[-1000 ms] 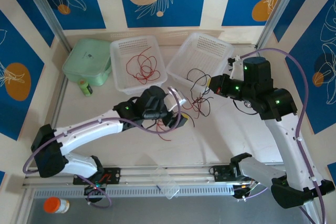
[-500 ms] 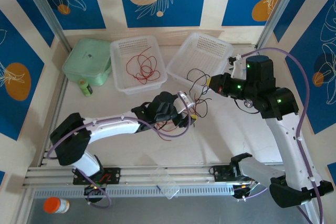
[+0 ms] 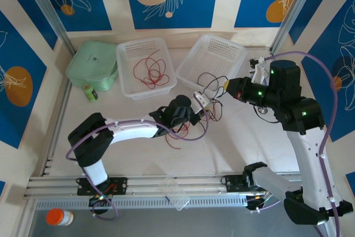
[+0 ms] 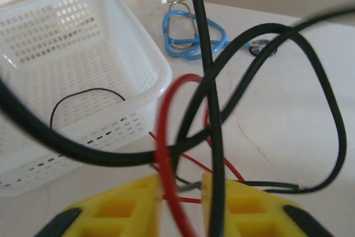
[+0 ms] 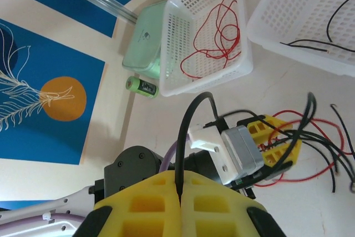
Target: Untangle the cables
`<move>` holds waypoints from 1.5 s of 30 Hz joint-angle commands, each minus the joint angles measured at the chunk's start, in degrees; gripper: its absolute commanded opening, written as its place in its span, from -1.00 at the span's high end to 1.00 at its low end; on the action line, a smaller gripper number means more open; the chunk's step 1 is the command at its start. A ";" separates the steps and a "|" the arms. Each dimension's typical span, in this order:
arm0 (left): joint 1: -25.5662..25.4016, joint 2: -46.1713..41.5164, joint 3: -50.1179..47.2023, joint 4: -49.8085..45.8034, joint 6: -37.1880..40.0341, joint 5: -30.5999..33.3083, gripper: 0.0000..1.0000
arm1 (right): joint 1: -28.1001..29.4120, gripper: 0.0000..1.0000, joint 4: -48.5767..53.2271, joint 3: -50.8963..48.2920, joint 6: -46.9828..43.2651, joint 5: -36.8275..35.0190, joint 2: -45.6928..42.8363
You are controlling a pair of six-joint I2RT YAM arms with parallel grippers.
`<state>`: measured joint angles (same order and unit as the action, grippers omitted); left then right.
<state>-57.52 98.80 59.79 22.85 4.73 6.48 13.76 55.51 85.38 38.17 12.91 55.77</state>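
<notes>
Right gripper [image 5: 180, 195] clenched on black cable [image 5: 181, 154] — left gripper [image 4: 181, 203] flanking red cable [image 4: 161, 137], hold not tellable — best drawn apart slowly.

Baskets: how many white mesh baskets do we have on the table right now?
2. The left basket sits at the back beside the green box, with red cables inside. The right basket is next to it, holding a black cable. None seems hidden.

far: baskets [image 3: 213, 56] block | centre: cables [image 4: 206, 81] strung | near: table [image 3: 233, 142] open
</notes>
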 commanded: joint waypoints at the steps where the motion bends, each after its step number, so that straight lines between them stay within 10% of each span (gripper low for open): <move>1: 0.13 -2.91 -1.16 2.29 -0.09 2.38 0.73 | -1.01 1.00 0.75 0.92 0.50 1.11 -1.40; 29: 0.96 -21.67 -27.19 -7.75 -12.81 12.70 1.00 | -15.56 1.00 -0.72 1.60 1.33 1.67 -3.18; 45: 0.92 -28.03 -24.92 -16.39 -15.01 9.68 0.56 | -12.12 1.00 -18.33 3.82 -1.38 1.29 19.68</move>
<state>-56.90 72.99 33.32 9.23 -9.06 16.91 0.16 41.98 86.54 38.96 15.79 71.37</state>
